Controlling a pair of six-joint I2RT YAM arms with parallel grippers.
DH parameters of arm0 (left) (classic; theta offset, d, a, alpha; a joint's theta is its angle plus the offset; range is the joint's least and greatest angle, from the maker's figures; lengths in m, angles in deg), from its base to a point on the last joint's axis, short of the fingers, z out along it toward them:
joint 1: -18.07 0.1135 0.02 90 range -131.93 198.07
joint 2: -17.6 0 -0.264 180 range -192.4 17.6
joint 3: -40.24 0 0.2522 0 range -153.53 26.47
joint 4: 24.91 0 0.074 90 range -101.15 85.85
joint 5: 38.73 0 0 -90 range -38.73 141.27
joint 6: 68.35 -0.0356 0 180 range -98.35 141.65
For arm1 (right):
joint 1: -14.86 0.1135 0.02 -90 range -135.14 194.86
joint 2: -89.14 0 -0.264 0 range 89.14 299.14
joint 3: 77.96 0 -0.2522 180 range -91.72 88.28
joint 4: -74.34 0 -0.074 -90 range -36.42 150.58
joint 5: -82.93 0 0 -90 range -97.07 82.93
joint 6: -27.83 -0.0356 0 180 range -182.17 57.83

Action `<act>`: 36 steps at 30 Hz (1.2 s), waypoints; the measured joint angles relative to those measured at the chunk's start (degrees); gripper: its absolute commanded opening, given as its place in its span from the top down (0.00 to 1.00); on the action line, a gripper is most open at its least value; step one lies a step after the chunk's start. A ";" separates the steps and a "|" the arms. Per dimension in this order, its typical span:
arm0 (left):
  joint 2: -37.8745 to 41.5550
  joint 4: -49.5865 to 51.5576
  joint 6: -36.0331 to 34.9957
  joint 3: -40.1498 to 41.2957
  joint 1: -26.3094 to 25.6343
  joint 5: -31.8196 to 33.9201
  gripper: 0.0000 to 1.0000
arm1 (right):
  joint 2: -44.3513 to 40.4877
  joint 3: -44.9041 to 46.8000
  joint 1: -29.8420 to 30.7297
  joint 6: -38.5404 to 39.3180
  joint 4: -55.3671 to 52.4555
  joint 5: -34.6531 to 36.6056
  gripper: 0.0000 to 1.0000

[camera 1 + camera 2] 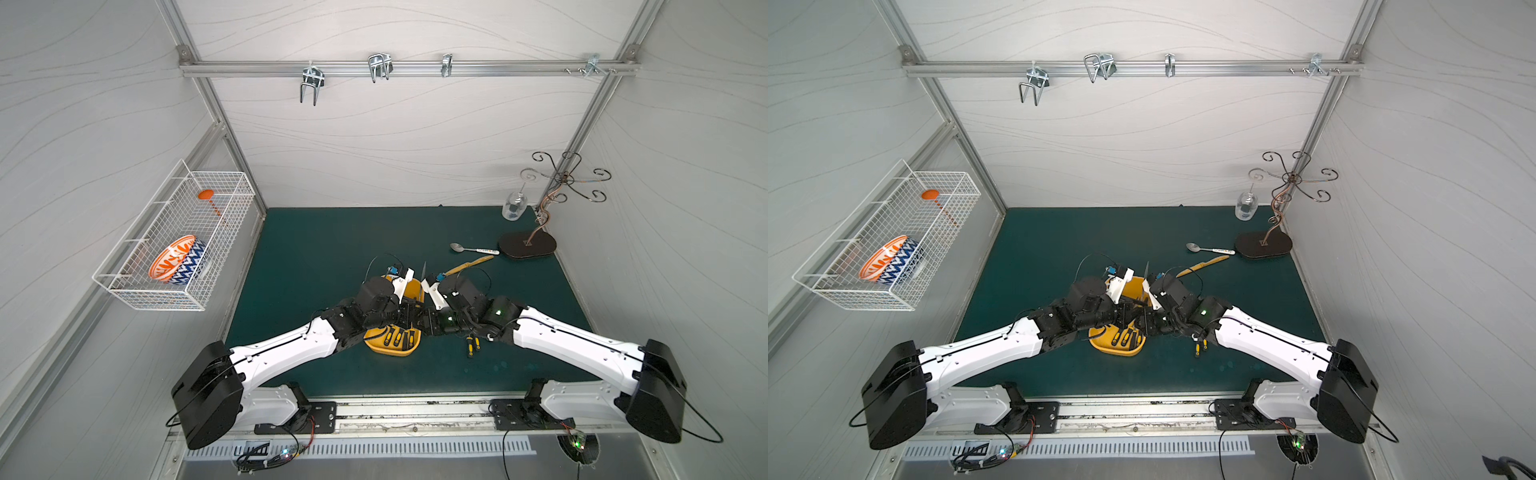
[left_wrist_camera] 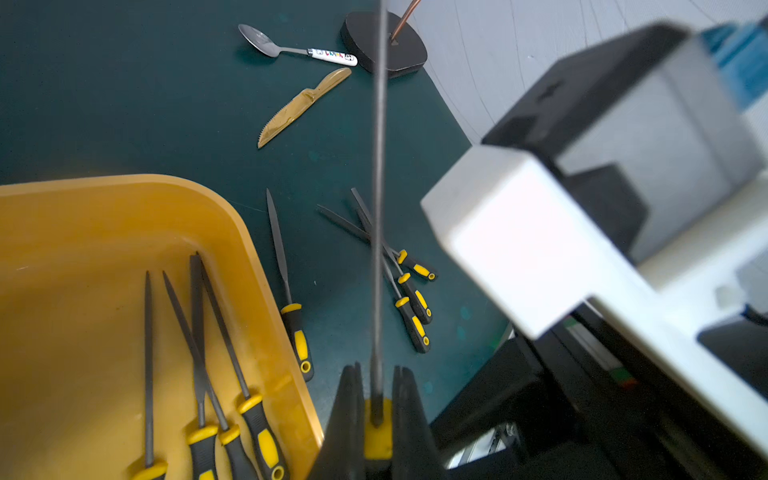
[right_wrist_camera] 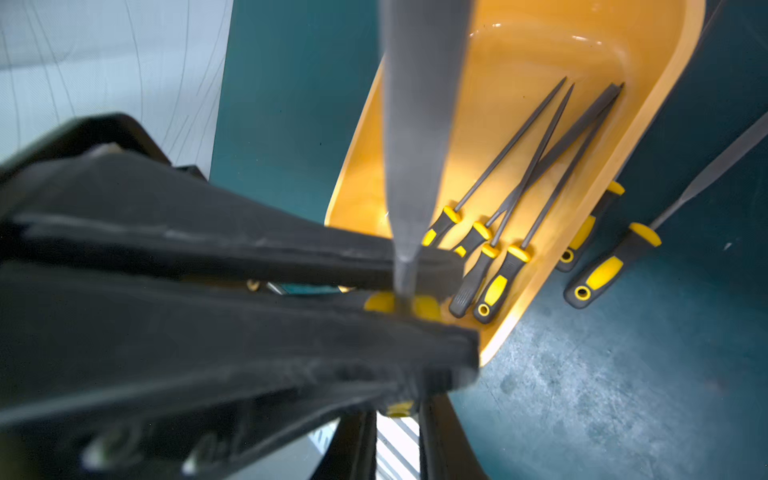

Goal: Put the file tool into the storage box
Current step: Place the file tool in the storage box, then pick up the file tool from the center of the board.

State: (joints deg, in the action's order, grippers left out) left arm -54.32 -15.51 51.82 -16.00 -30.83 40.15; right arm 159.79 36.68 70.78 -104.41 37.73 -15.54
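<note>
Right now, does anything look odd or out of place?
Yes. One file stands upright at the storage box's rim, its handle pinched by the left claw and the right claw at once. Four more files lie loose on the mat outside: three crossed in a heap, one beside the box wall.

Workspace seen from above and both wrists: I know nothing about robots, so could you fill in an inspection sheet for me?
Surface: dark green mat, scuffed near the box.
Job's things: four boxed files in the yellow storage box; a lone file and three crossed files on the mat beside it; one held file upright.
Clutter: spoon, tan serrated knife, glass jar, hook stand.
Tools: left tool and right tool both shut on the held file's handle.
Cables: black cable loops at both wrists; wires by the arm bases.
Surroundings: white wire basket on the wall holding a bowl; hooks on a rail.
</note>
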 measured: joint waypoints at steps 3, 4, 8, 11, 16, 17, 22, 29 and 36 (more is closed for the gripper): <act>-0.02 1.64 -0.26 0.42 0.00 1.81 1.00 | -0.11 -0.15 0.00 0.02 -0.63 1.20 0.56; -0.13 2.89 -0.42 0.63 0.00 3.17 1.00 | -0.11 -0.24 0.00 -0.13 -0.96 2.03 0.55; -1.90 8.33 -1.40 0.66 -0.02 9.16 1.00 | -0.22 -0.31 0.00 -0.37 -2.43 4.61 0.55; -5.81 12.55 -2.54 0.07 -0.02 13.46 0.91 | -0.39 -0.07 -0.07 -0.46 -2.95 5.92 0.55; -11.28 16.87 -3.58 -0.57 -0.02 16.59 0.61 | -0.74 1.77 -0.72 -1.44 -3.93 8.35 0.54; -11.56 17.05 -3.30 -0.66 -0.02 16.76 0.57 | -0.74 2.23 -0.90 -1.53 -4.26 8.79 0.54; -11.80 17.46 -3.06 -0.90 -0.02 18.01 0.48 | 0.39 4.15 -2.93 -2.93 -5.70 10.97 0.53; -8.98 17.55 -2.27 -0.87 -0.02 19.28 0.48 | 6.69 4.35 -5.27 -3.39 -4.61 11.32 0.53; -4.31 17.86 -1.86 -0.09 -0.02 20.59 0.47 | 16.65 0.85 -5.44 -2.32 -3.74 11.04 0.54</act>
State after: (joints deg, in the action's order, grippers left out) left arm -58.63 2.34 49.96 -16.09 -30.86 60.74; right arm 176.45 37.54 65.34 -106.73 33.99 -4.50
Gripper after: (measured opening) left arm 0.523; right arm 0.464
